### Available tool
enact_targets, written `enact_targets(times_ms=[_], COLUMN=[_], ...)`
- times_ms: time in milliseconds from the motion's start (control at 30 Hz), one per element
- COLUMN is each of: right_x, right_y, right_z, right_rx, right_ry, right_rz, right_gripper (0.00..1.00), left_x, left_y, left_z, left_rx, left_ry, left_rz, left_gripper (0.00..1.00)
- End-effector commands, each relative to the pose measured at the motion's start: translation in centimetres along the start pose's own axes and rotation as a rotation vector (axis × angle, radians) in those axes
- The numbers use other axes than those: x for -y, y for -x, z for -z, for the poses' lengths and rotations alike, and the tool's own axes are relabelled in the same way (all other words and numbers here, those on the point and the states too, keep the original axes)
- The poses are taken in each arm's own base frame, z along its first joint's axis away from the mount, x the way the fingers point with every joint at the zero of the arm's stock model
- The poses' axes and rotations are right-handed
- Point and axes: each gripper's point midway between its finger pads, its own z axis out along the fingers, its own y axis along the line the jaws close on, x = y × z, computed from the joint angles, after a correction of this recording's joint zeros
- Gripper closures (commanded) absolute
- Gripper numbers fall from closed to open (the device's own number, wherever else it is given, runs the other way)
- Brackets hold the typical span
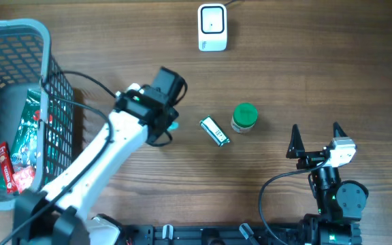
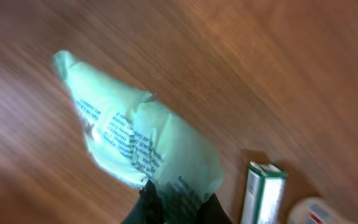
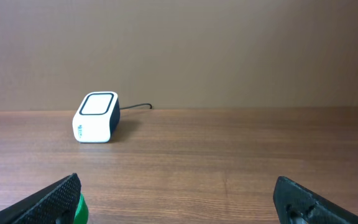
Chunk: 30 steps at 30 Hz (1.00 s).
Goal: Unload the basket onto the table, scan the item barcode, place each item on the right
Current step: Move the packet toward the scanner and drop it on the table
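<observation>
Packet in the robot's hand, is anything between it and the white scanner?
Nothing visible does. Only bare table lies between the packet and the scanner; the box and jar sit off to the side.

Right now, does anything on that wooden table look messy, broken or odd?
Nothing looks spilled or broken. The small white-and-green box lies flat and askew beside the green-lidded jar, and the pale green plastic packet looks crumpled where the left gripper pinches it.
</observation>
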Motion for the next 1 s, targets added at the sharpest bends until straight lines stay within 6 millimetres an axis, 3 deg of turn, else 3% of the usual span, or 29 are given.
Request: enact_targets(times_ms=[0, 100, 300, 400, 533, 633, 700, 733, 767, 833, 967], right_x=[0.2, 0.2, 0.2, 0.2, 0.2, 0.2, 0.2, 0.2, 0.2, 0.2, 0.2], right_y=[0.2, 0.2, 0.2, 0.1, 0.1, 0.1, 0.1, 0.1, 0.1, 0.1, 0.1], right_z=[0.0, 0.0, 0.0, 0.0, 0.0, 0.0, 0.0, 0.0, 0.0, 0.0, 0.0], right_rx=[0.008, 0.008, 0.008, 0.005, 0.004, 0.004, 0.004, 0.004, 0.004, 0.004, 0.004], right_ry=[-0.014, -0.014, -0.013, -0.014, -0.014, -0.014, -0.014, -0.014, -0.014, -0.014, -0.014], right_rz=[0.009, 0.009, 0.009, 0.009, 0.009, 0.009, 0.009, 0.009, 0.009, 0.009, 0.009], right_gripper=[0.00, 0.00, 0.00, 0.00, 0.00, 0.00, 0.00, 0.00, 0.00, 0.00, 0.00], left_x=[-1.3, -1.5, -1.3, -1.2, 1.1, 4.4, 7.3, 8.4, 9.2, 8.7, 4.8], left_y=[-1.7, -2.1, -2.2, -2.4, -3.5, -2.0, -0.3, 0.6, 2.5, 6.0, 14.1], left_z=[-3.8, -5.2, -6.0, -6.0, -4.8, -2.1, 1.2, 2.8, 5.3, 9.2, 19.1], left_rx=[-0.018, -0.026, -0.028, -0.041, -0.131, -0.111, -0.076, -0.045, 0.027, 0.172, 0.503], left_ry=[0.044, 0.069, 0.079, 0.071, -0.011, -0.101, -0.189, -0.222, -0.237, -0.201, -0.126], left_rz=[0.006, 0.001, 0.025, 0.063, 0.071, 0.053, -0.006, -0.038, -0.065, -0.043, 0.075], left_gripper=[0.96, 0.96, 0.96, 0.83, 0.68, 0.64, 0.59, 0.51, 0.31, 0.00, 0.00])
